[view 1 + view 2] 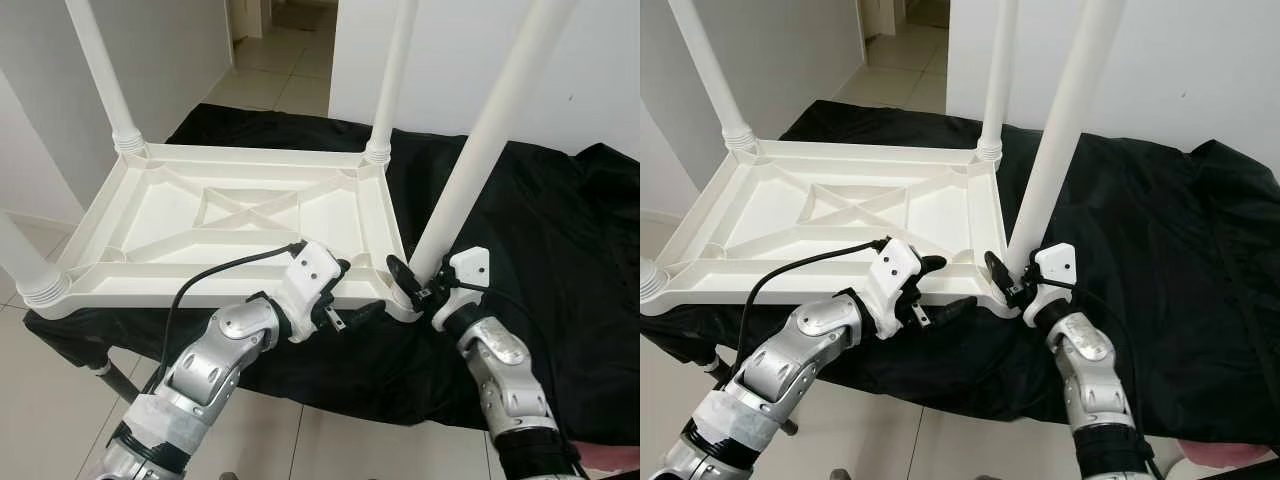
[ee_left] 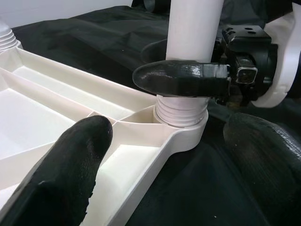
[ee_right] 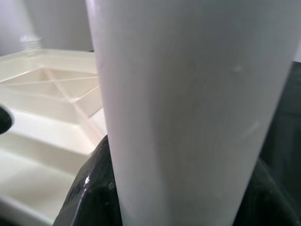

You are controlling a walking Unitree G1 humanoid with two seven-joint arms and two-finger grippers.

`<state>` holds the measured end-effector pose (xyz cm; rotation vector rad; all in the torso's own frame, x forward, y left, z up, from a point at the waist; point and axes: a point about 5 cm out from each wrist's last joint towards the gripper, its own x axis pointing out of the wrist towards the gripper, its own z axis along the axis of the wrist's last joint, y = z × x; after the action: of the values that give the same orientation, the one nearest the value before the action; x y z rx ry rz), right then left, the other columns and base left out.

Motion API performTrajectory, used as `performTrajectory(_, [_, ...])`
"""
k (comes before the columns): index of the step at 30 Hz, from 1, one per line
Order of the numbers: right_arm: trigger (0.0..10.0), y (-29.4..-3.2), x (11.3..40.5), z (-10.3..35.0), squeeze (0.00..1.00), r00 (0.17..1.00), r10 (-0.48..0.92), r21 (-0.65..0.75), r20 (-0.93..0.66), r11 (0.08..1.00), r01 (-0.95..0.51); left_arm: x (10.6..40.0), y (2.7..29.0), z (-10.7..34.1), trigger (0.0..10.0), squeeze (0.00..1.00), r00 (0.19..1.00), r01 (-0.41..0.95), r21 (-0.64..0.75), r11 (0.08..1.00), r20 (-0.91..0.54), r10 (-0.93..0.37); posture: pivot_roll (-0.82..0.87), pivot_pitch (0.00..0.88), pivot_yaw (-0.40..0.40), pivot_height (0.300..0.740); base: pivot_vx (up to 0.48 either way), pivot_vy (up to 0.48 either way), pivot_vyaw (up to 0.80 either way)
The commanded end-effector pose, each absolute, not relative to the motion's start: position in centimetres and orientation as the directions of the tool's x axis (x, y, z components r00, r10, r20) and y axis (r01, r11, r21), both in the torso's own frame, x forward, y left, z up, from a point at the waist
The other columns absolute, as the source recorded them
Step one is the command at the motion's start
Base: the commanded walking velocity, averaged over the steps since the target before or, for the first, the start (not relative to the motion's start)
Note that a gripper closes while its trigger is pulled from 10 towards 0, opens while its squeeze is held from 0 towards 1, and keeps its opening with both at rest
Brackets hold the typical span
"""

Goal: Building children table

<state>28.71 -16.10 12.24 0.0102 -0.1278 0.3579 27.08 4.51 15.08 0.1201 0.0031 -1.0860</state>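
Upturned white tabletop on a black cloth, ribbed underside up, four legs fitted in the corners. Left gripper spread over the tabletop's near rim, one finger above it and one beyond the edge. Just to its right, near-right leg leaning in its corner socket, pinched low down by the right gripper. No readable writing anywhere.

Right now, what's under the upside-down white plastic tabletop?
A black cloth lies under the upside-down white plastic tabletop, spreading past it toward the robot's right. A dark metal support leg shows below the near edge. The cloth hides what the tabletop rests on.
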Motion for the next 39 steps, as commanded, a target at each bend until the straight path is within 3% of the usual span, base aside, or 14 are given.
performTrajectory(1, [10.0,-15.8,28.4,10.8,0.00,0.944,0.323,0.025,0.060,0.945,-0.325,27.0,4.3,14.9,10.0,0.00,0.409,0.911,0.092,0.403,-0.069,-0.910,-0.08,0.000,-0.022,0.740,0.000,0.000,0.00])
performTrajectory(2, [10.0,-15.3,28.2,10.5,0.00,0.972,0.231,0.095,0.054,0.967,-0.235,26.9,4.2,14.9,10.0,0.00,0.404,0.913,0.089,0.398,-0.068,-0.912,-0.08,0.000,-0.019,0.740,0.000,0.000,0.00])
performTrajectory(8, [10.0,-14.4,27.8,10.3,0.00,0.989,0.141,0.110,0.040,0.983,-0.145,26.9,4.1,14.9,10.0,0.00,0.394,0.918,0.087,0.388,-0.073,-0.916,-0.09,0.000,-0.014,0.740,0.000,0.000,0.00])
performTrajectory(12, [10.0,-12.5,27.8,10.2,0.00,0.999,0.030,0.170,0.021,0.985,-0.033,26.9,3.9,14.6,10.0,0.00,0.383,0.923,0.087,0.376,-0.086,-0.920,-0.09,0.000,-0.014,0.740,0.000,0.000,0.00])
performTrajectory(17, [10.0,-11.2,27.6,10.5,0.00,0.997,0.072,0.179,0.032,0.981,-0.076,26.6,3.7,14.5,10.0,0.00,0.370,0.928,0.079,0.364,-0.086,-0.925,-0.08,0.000,-0.008,0.740,0.000,0.000,0.00])
performTrajectory(23, [10.0,-11.7,27.6,10.4,0.00,0.999,0.041,0.186,0.008,0.982,-0.042,26.6,3.8,14.4,10.0,0.00,0.356,0.933,0.088,0.348,-0.099,-0.929,-0.08,0.000,-0.005,0.740,0.000,0.000,0.00])
performTrajectory(24, [10.0,-11.7,27.6,10.4,0.59,0.999,0.037,0.192,0.008,0.981,-0.038,26.7,3.8,14.5,10.0,0.00,0.357,0.933,0.089,0.349,-0.098,-0.929,-0.08,0.000,-0.004,0.740,0.000,0.000,0.00])
performTrajectory(25, [10.0,-11.7,27.6,10.4,0.59,0.999,0.037,0.192,0.008,0.981,-0.038,26.7,3.8,14.5,10.0,0.00,0.357,0.933,0.089,0.349,-0.098,-0.929,-0.08,0.000,-0.004,0.740,0.000,0.000,0.00])
performTrajectory(26, [10.0,-11.6,27.6,10.5,1.00,0.999,0.042,0.205,0.012,0.978,-0.043,26.8,3.8,14.5,10.0,0.00,0.357,0.933,0.088,0.349,-0.097,-0.929,-0.09,0.000,-0.003,0.740,0.000,0.000,0.00])
performTrajectory(39, [10.0,-12.9,27.9,11.3,1.00,0.993,0.086,0.108,0.084,0.990,-0.094,26.5,3.7,14.5,10.0,0.00,0.334,0.941,0.103,0.323,-0.113,-0.936,-0.07,0.000,-0.007,0.740,0.000,0.000,0.00])
